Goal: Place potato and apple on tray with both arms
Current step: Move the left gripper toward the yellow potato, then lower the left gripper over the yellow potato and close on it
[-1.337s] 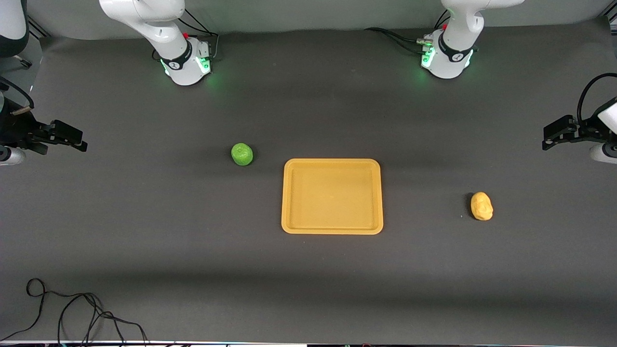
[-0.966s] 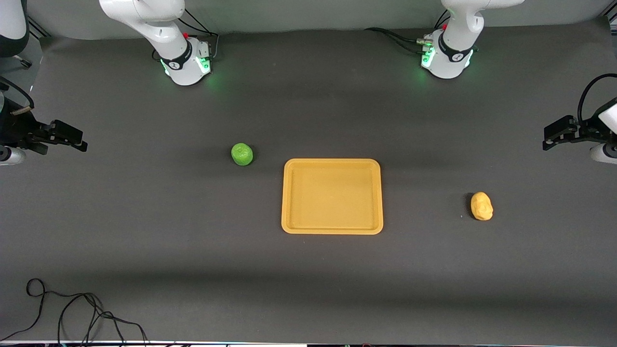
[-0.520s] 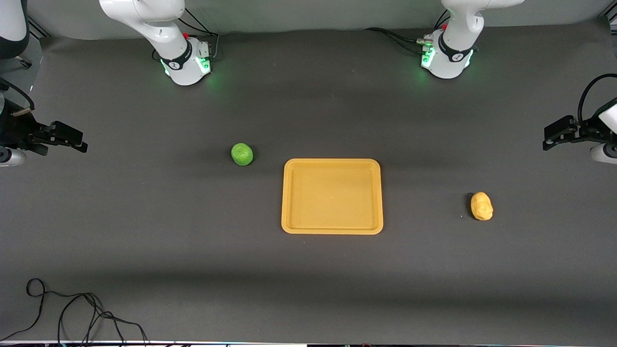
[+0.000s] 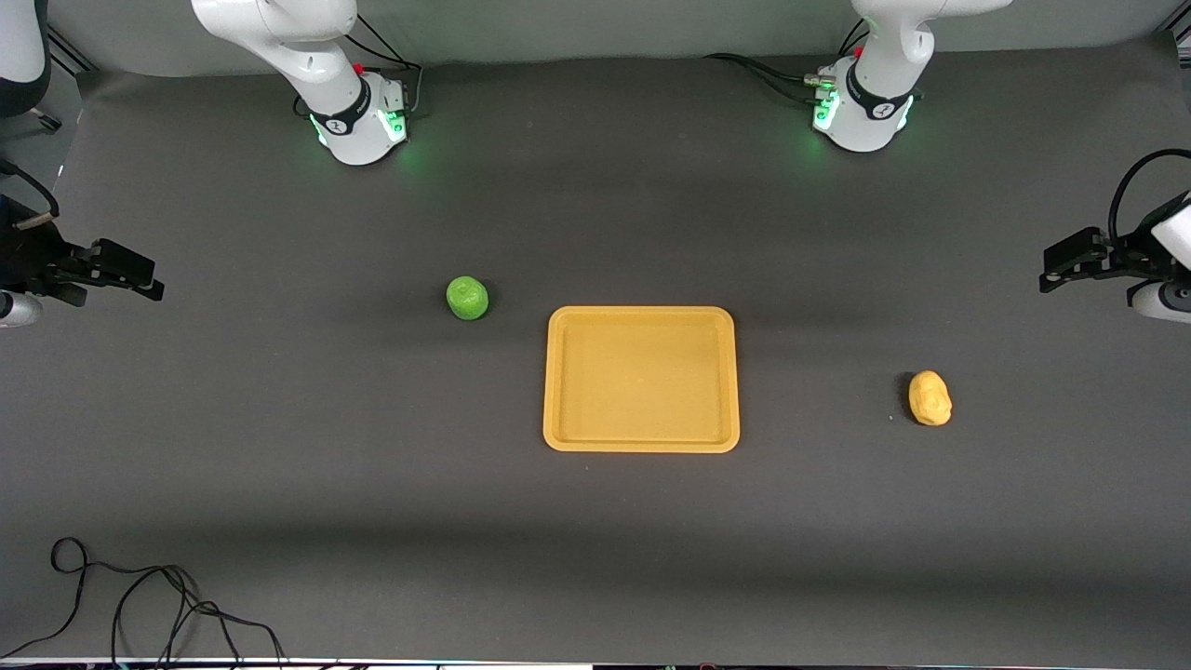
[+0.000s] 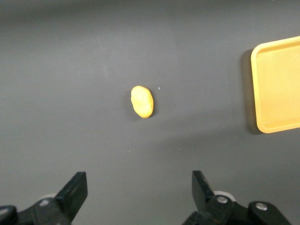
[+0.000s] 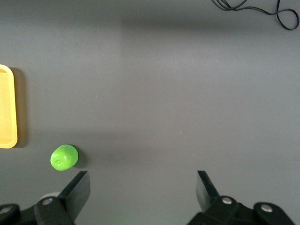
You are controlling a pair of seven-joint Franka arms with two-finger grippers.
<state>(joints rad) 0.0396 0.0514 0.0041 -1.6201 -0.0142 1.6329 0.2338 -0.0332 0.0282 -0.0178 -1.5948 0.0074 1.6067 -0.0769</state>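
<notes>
your tray (image 4: pixel 641 380) sits flat on the dark table (image 4: pixel 595 521) about midway between the two arms' ends, and there is nothing on it. the apple (image 4: pixel 467 298) rests on the table toward the right arm's end, near one corner of the tray but apart from it, a bit farther from the front camera than the tray's middle. the potato (image 4: pixel 930 398) lies toward the left arm's end, well apart from the tray and nearer to the front camera than the apple.

your left gripper (image 4: pixel 1070 261) hangs over the table's edge at the left arm's end, its fingers (image 5: pixel 75 192) spread wide apart and holding nothing. your right gripper (image 4: pixel 116 272) hangs over the edge at the right arm's end, its fingers (image 6: pixel 77 190) wide apart too, holding nothing. a loose black cable (image 4: pixel 140 605) lies on the table's near corner at the right arm's end.
</notes>
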